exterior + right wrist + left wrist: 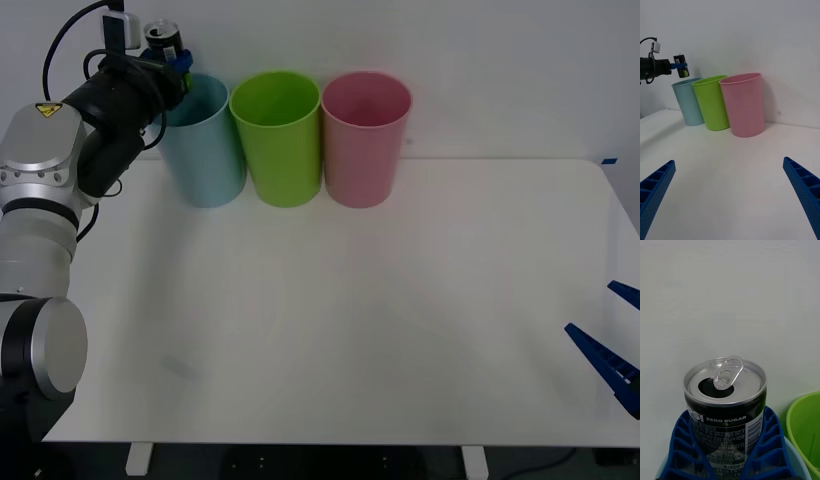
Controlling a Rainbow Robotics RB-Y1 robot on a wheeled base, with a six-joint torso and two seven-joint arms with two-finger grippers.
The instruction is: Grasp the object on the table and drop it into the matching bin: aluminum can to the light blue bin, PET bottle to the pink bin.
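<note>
- The wide white flat tabletop (330,320) carries three tall plastic cup-shaped bins in a row along its far edge, toward the far left corner.
- The light blue bin (205,150) stands nearest that corner, the lime green bin (277,135) touches it in the middle, and the pink bin (365,135) closes the row on the right.
- The left tool (172,62) hangs above the light blue bin's mouth, its blue ribbed fingers (769,442) pinching the small aluminum can (725,405) around its dark body; the can is upright, silver top and raised pull-tab uppermost, clear of the tabletop.
- The right tool (615,335) waits raised near the right edge of the tabletop, fingers spread, holding nothing.
- Judged from this, the drop is the step in hand. The can looks to sit over the mouth, so spreading the fingers here should keep it from striking the rim or tipping toward the green neighbour; keep the can upright and let go fully.
</note>
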